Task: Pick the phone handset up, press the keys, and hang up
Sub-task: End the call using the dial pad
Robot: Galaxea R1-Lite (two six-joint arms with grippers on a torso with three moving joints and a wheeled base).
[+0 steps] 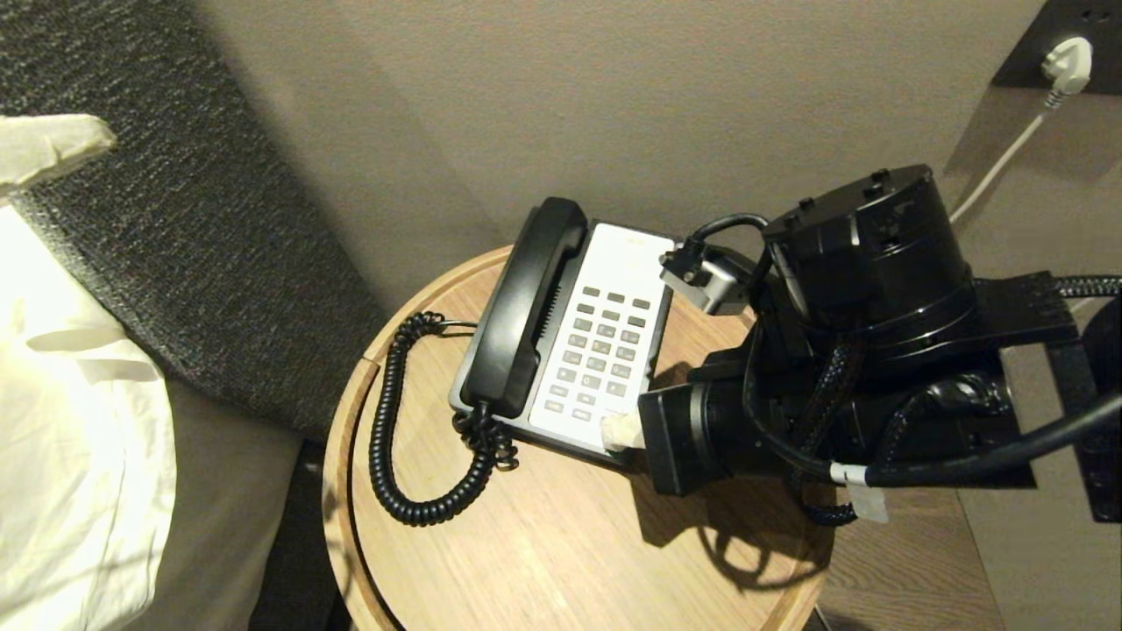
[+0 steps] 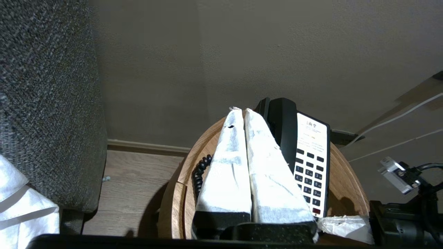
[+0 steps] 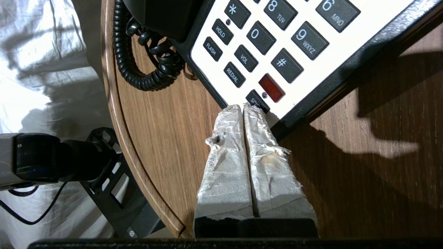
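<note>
We see a round wooden table (image 1: 543, 561) with a raised rim, standing against a beige wall (image 1: 614, 96). To its left is a dark grey upholstered panel (image 1: 175, 219) and white bedding (image 1: 70, 421); at the upper right a white plug (image 1: 1065, 66) sits in a socket.

On the table lies the phone base (image 1: 605, 350) with a white key panel. The phone handset (image 1: 526, 307) rests in the cradle on the left side of the base. Its long axis runs along the base, from the near end, where the coiled cord (image 1: 394, 438) leaves it, to the far end, which points toward the wall and slightly right.

The right gripper (image 3: 243, 108) is at the near right corner of the base, its wrapped fingers (image 3: 225, 152) clenched together on nothing, tips at the lowest key. The left gripper (image 2: 241, 110) hangs high up, to the left of the table, fingers pressed together, empty.
</note>
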